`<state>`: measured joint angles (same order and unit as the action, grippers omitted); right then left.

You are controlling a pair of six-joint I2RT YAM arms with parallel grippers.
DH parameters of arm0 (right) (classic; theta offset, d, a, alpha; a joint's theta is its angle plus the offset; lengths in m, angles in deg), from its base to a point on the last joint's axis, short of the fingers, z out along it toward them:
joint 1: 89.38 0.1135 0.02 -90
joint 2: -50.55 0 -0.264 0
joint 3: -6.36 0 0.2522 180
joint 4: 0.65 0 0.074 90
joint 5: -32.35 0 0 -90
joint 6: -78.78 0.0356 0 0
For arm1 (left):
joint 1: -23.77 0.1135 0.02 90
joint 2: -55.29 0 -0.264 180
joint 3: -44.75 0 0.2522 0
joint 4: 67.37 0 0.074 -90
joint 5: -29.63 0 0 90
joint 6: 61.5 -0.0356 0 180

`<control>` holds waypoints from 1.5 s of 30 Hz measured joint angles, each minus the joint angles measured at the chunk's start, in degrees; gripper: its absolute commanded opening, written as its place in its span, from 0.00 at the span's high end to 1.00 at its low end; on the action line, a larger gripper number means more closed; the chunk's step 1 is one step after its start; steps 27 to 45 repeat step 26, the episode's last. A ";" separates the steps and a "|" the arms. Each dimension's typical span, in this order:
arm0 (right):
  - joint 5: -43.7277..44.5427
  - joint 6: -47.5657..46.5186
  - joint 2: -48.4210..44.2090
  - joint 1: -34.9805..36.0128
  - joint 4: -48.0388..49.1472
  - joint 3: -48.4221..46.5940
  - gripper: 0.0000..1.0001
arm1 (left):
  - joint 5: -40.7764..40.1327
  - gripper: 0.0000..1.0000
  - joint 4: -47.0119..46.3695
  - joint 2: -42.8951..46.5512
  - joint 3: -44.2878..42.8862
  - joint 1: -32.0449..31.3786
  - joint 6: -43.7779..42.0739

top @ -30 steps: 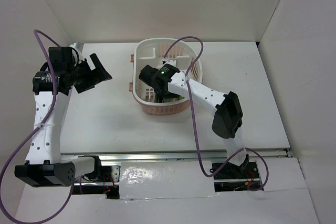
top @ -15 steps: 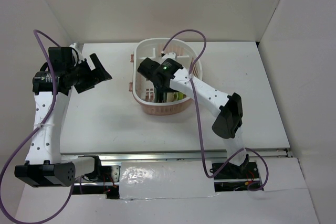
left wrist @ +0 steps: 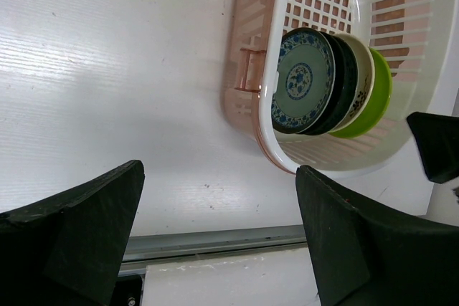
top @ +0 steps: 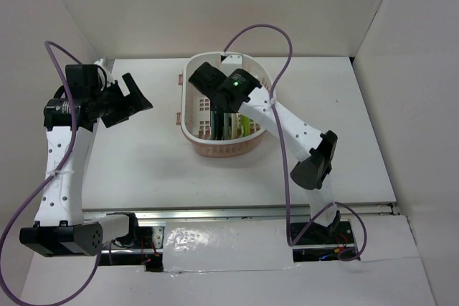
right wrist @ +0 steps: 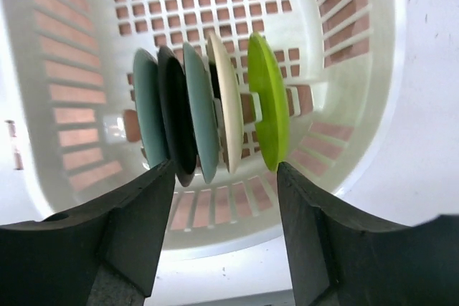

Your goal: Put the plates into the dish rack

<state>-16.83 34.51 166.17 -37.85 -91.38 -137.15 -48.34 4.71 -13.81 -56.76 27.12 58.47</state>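
Wide and empty, the right pincer (right wrist: 226, 191) has shifted up-frame over five upright plates (right wrist: 211, 116) in the dish rack (right wrist: 351, 69); the left pincer (left wrist: 220, 170) gapes wide.

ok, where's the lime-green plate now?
In the right wrist view the lime-green round plate stands on edge inside the pale-pink plastic dish rack, rightmost of the row, beside the tan plate.

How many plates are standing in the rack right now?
5, standing on edge in one row inside the dish rack: teal plate, black plate, second teal plate, tan plate, lime-green plate at the end. None seems hidden.
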 measured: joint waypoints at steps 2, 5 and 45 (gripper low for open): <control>0.26 -0.70 -1.11 -0.31 0.31 -1.38 0.29 | -0.04 0.01 0.00 0.00 0.00 0.00 0.00; 0.35 -1.55 -4.50 -1.55 0.22 -0.66 0.21 | -0.26 0.01 0.04 0.00 0.00 0.00 -0.04; -3.85 0.63 -62.05 -34.82 10.64 46.23 0.00 | 1.38 0.01 0.35 0.00 -2.86 0.28 -0.02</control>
